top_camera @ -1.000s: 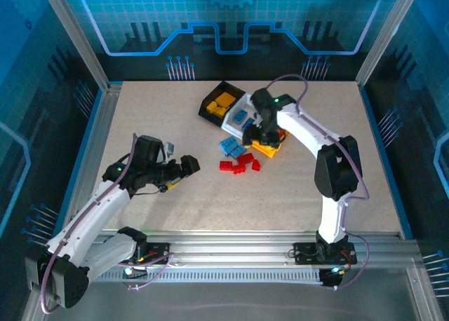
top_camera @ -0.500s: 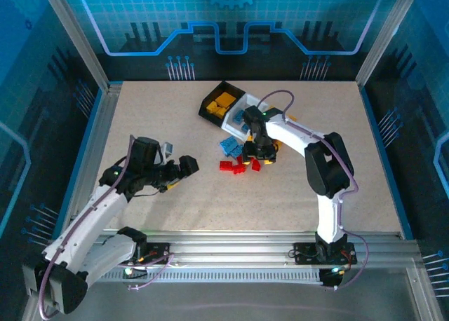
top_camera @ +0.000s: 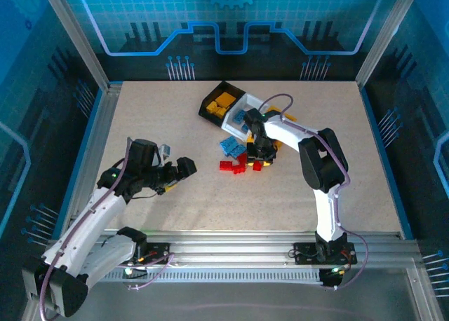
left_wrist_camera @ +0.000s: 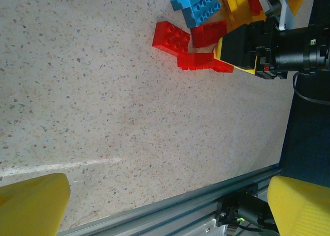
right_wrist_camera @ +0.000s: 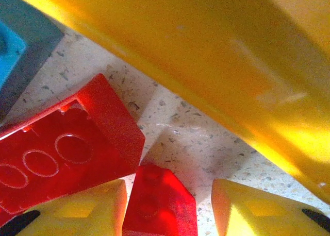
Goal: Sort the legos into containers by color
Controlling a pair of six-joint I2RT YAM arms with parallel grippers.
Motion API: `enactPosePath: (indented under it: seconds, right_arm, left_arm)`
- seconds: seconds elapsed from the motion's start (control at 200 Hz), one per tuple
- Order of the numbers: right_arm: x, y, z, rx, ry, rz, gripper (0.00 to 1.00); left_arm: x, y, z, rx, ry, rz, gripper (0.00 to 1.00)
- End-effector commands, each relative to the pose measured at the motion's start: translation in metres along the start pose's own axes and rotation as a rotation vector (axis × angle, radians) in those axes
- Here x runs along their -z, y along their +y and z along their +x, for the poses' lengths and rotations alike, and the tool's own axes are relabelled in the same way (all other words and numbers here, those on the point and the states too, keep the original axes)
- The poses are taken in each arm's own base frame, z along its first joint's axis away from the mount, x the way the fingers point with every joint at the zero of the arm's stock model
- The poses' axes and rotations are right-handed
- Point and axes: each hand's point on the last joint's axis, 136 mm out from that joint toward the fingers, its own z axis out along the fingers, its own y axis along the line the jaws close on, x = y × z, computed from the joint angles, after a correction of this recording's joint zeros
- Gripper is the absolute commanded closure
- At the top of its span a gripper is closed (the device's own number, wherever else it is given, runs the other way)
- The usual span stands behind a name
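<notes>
Red legos (top_camera: pixel 237 165) lie in a loose cluster mid-table, with blue legos (top_camera: pixel 229 146) just behind them. My right gripper (top_camera: pixel 257 158) is down among the red ones, beside the yellow container (top_camera: pixel 273 148). In the right wrist view a small red lego (right_wrist_camera: pixel 160 207) sits between my yellow fingers (right_wrist_camera: pixel 90 207); it touches the left one, and a gap of table remains before the right one. The black container (top_camera: pixel 219 104) holds orange-yellow legos, the white container (top_camera: pixel 247 114) blue ones. My left gripper (top_camera: pixel 186 168) hovers wide open and empty, left of the cluster.
The yellow container's wall (right_wrist_camera: pixel 206 66) looms close over the right gripper. A bigger red lego (right_wrist_camera: pixel 62 153) lies to its left. The table's front rail (left_wrist_camera: pixel 170 210) runs along the near edge. Bare tabletop (top_camera: pixel 210 202) spreads toward the near edge.
The right gripper has come down from the yellow container to the red legos, and its fingers have drawn closer together around one. The left arm has barely shifted.
</notes>
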Motion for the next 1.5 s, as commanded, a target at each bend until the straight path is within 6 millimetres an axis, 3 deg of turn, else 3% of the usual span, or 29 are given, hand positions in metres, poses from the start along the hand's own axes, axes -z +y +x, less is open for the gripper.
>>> enactPosePath:
  seconds: [0.0, 0.225, 0.44, 0.66, 0.865, 0.975, 1.15, 1.49]
  right_arm:
    - [-0.005, -0.005, -0.001, -0.016, 0.011, 0.015, 0.57]
    - [0.012, -0.002, 0.008, -0.007, -0.008, -0.003, 0.61]
    - [0.051, 0.014, 0.017, -0.019, -0.057, -0.107, 0.61]
    - [0.093, 0.013, -0.003, -0.065, -0.126, -0.216, 0.61]
    - [0.109, 0.004, -0.025, -0.089, -0.148, -0.255, 0.58]
    - [0.101, 0.006, -0.020, -0.062, -0.115, -0.228, 0.48]
    - [0.068, 0.011, 0.010, 0.024, -0.044, -0.111, 0.40]
    - [0.015, 0.001, 0.022, 0.027, 0.032, -0.013, 0.38]
  left_arm:
    - [0.000, 0.007, 0.002, 0.017, 0.001, -0.013, 0.01]
    - [-0.007, 0.008, -0.001, 0.040, -0.007, -0.003, 0.01]
    - [-0.016, 0.009, -0.005, 0.074, 0.000, 0.005, 0.01]
    - [-0.021, 0.004, -0.008, 0.087, 0.019, 0.015, 0.01]
    - [-0.019, 0.003, -0.007, 0.084, 0.026, 0.004, 0.01]
    - [-0.018, 0.006, -0.004, 0.085, 0.032, -0.008, 0.01]
    - [-0.019, 0.010, -0.003, 0.091, 0.037, -0.023, 0.01]
    - [-0.023, 0.005, -0.008, 0.087, 0.048, -0.022, 0.01]
